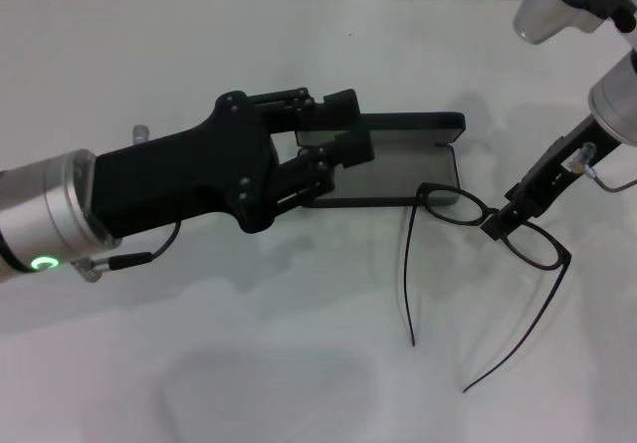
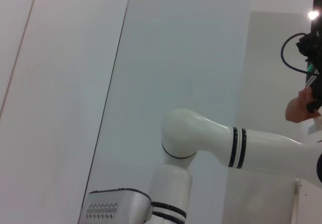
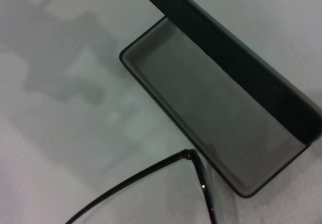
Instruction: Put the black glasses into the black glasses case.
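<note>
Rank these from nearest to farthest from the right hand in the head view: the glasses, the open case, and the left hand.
1. The black glasses: the right hand is at the frame's bridge.
2. The black glasses case: open, just left of the glasses.
3. The left hand: high in the air, hiding the case's far left end.

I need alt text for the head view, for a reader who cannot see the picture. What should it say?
On a white table, the right claw is open at the bridge of the black glasses, temple arms unfolded, beside the open black glasses case. The left claw, reaching in from the left, is high in the air, hiding part of the case's raised lid.
</note>
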### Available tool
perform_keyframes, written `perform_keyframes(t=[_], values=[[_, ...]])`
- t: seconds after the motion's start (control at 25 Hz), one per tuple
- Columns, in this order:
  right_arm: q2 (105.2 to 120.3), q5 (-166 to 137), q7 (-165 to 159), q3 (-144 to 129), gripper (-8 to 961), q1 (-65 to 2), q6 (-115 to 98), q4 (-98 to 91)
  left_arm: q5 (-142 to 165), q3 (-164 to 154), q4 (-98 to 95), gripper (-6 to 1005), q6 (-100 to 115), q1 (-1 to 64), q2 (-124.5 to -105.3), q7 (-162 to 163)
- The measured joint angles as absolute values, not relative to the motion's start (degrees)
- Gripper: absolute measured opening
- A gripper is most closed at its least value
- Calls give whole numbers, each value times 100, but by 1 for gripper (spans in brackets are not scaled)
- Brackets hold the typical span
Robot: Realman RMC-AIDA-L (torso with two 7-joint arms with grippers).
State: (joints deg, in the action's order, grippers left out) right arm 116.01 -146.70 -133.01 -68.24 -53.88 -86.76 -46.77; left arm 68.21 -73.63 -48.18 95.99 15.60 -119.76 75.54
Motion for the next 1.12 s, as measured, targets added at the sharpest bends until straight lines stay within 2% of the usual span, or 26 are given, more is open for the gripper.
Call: perform_keyframes(t=[0.2,0.4,0.84,1.12], values=[[11610,-14569,-13291,-7055,619,-5358,-8486,-4659,6799,-7361,-4526,371,9596,1739,-11979,7552],[11612,-14386,-13280,-7236,527,-5346,-8403,-4657,6794,-7358,-4433,369,9600,1792,-11979,7542],[11619,-14334,-13358,-7289,98,-5292,-8419,-4647,6782,-7304,-4418,370,9562,1768,-11980,7528],[11620,-14346,-13456,-7298,90,-4890,-8739,-5211,6522,-7224,-4195,370,9565,1801,-11974,7408]])
